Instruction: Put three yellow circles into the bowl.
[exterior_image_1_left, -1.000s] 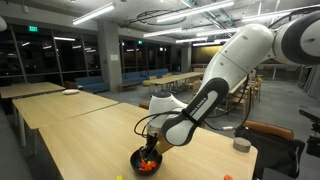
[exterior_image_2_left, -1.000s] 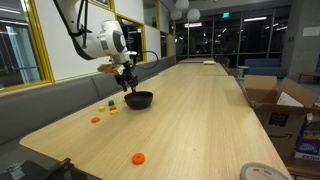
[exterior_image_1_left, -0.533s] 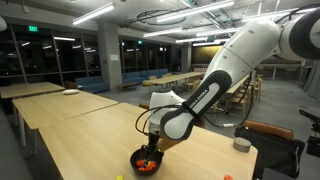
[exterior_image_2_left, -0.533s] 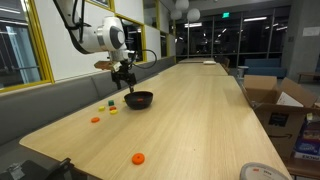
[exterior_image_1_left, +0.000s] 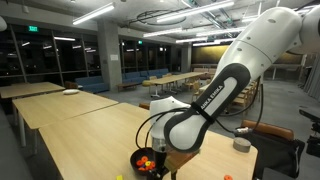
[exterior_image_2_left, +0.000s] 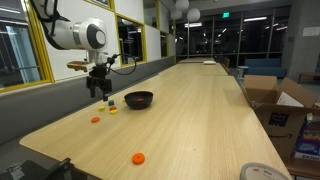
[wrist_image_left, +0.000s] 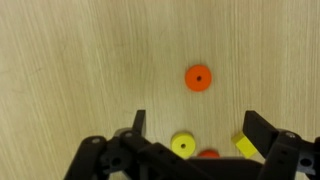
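Observation:
In the wrist view my gripper (wrist_image_left: 195, 118) is open and empty above the bare wooden table. A yellow circle (wrist_image_left: 182, 146) lies just below the gap between the jaws, with a red piece (wrist_image_left: 208, 154) touching it and a yellow square block (wrist_image_left: 246, 145) by the right finger. An orange circle (wrist_image_left: 198, 77) lies farther ahead. In an exterior view the gripper (exterior_image_2_left: 100, 92) hangs over small yellow pieces (exterior_image_2_left: 113, 109), to the left of the black bowl (exterior_image_2_left: 139, 99). The bowl (exterior_image_1_left: 146, 163) holds orange and yellow pieces.
Loose orange pieces lie on the table at the left (exterior_image_2_left: 96, 119) and near the front edge (exterior_image_2_left: 138, 158). A grey cylinder (exterior_image_1_left: 241, 145) stands at the table's far side. Cardboard boxes (exterior_image_2_left: 275, 100) sit beside the table.
The gripper was over the bowl with its jaws partly closed. It has opened and swung away from the bowl to the loose pieces beside it.

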